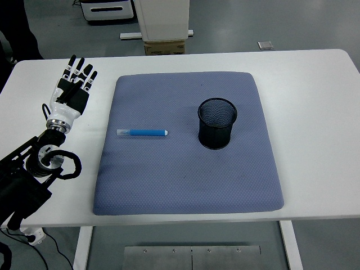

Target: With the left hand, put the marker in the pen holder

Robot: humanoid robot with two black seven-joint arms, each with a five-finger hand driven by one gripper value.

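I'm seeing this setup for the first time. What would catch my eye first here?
Probably the black mesh pen holder, standing upright right of centre on the grey-blue mat. To its left a blue marker lies flat on the mat, apart from it. The robot's left hand rests open on the white table, left of the mat, holding nothing.

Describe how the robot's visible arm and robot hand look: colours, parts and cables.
The left robot hand has a white shell with black fingers that carry small white markings near the tips. A silver ring forms its wrist. The arm behind it is black and blocky, with black cables looping beside it. The right arm is out of view.
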